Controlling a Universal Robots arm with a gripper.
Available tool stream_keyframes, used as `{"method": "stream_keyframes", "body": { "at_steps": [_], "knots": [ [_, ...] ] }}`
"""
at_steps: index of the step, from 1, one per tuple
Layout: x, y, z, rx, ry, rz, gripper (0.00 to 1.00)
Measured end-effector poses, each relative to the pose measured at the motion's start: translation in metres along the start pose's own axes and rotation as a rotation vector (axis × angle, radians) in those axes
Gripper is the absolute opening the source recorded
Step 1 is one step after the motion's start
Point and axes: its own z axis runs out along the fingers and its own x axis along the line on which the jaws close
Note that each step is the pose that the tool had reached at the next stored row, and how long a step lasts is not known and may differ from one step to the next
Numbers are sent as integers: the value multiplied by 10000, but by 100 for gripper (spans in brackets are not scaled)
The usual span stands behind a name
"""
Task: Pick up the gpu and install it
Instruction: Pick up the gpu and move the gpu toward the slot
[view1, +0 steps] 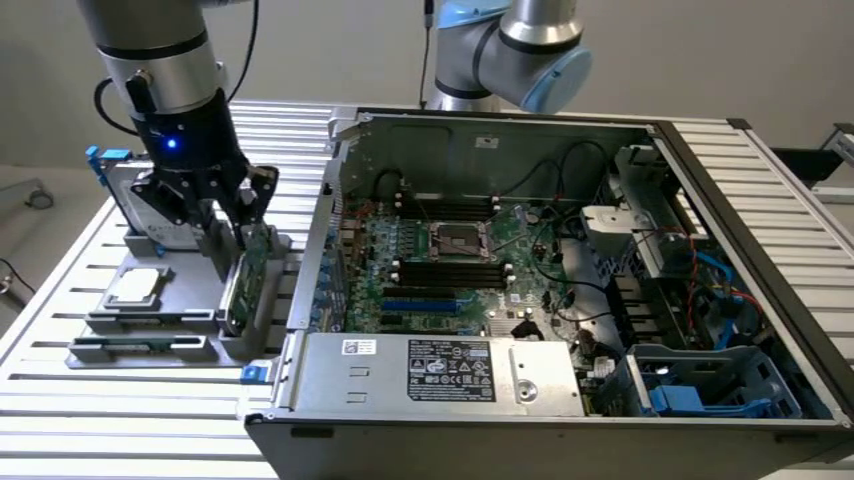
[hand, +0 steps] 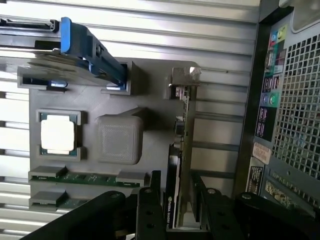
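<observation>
At the left of the exterior view we see the gripper (view1: 230, 235) lowered over the gray holder tray (view1: 167, 322), which rests on the slatted aluminium table (view1: 134, 430). The gpu (view1: 244, 285) stands on edge in a slot at that tray's right side, just beside the open computer case (view1: 534, 445). The jaws are part open, with one finger on each side of the card.

In the wrist view the gripper (hand: 178, 197) straddles the gpu (hand: 179, 150). The black fingers (hand: 150, 210) flank its dark shroud on one face and its green board on the other, and the silver bracket sits at the far end. The gaps look narrow, and we cannot tell whether either pad touches. The card sits upright in the tray (hand: 155, 105), not lifted.

Other parts share the tray (all apart from the gripper): a hard drive (view1: 140, 215) with blue rails, a square silver chip (view1: 138, 287) and memory sticks (view1: 140, 347). At centre frame, the motherboard (view1: 441, 260) lies exposed inside the case.
</observation>
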Motion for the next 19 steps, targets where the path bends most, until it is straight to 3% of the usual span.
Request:
{"method": "stream_keyframes", "body": {
  "at_steps": [10, 15, 19],
  "knots": [
    [3, -21, 183, 17, -129, 23, 36],
    [13, -18, 270, 59, -150, 98, 36],
    [14, -17, 282, 63, -145, 165, 36]
  ]
}}
